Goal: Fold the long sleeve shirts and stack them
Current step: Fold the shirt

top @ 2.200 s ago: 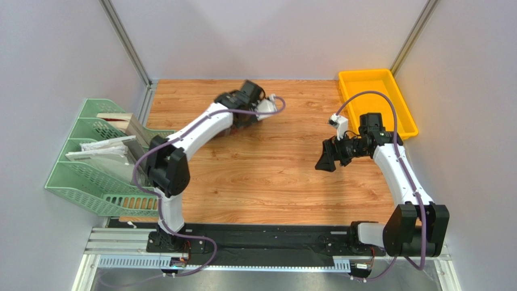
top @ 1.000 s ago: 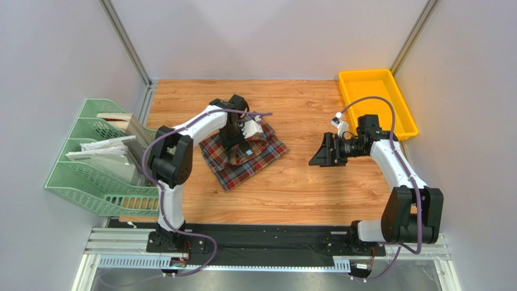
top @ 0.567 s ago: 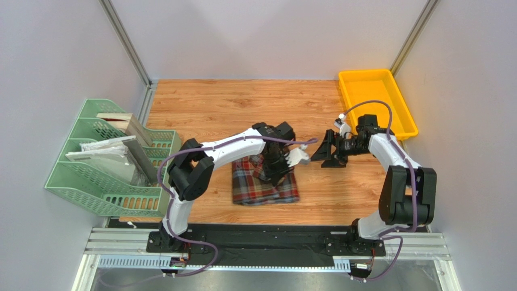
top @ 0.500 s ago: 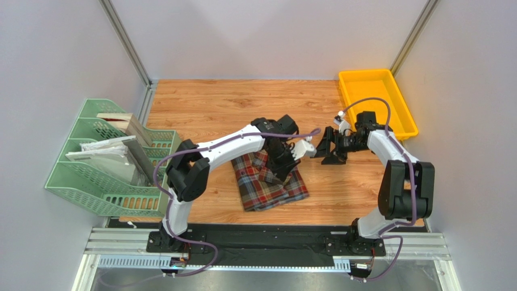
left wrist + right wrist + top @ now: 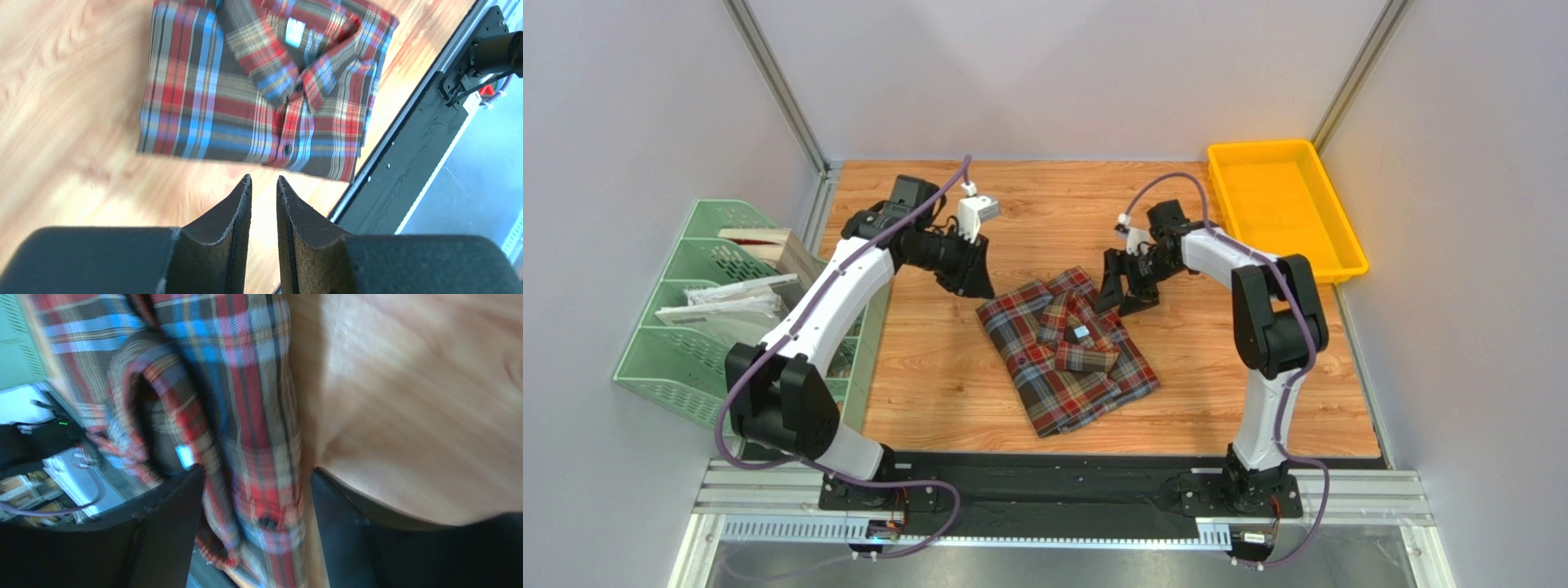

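Plaid shirt (image 5: 1069,349) lies folded mid table (image 5: 928,368), neck label showing. L gripper (image 5: 972,275) hovers at its 10 o'clock, apart. R gripper (image 5: 1120,294) at 1 o'clock, by shirt's edge. Yellow tray (image 5: 1277,196) at 2; green rack (image 5: 676,368) at 9.

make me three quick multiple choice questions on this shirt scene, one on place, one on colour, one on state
1. Where is the shirt?
A) around the middle of the table
B) in the far left corner
C) in the far right corner

2. What colour is its neck label?
A) yellow
B) light blue
C) white

3. How does the shirt lie?
A) spread out, sleeves wide
B) folded, collar up
C) crumpled in a ball

Answers:
1 A, the top view shows it on the wood near the centre.
2 B, the left wrist view shows a light blue tag inside the collar.
3 B, it is a compact rectangle with collar and buttons facing up.
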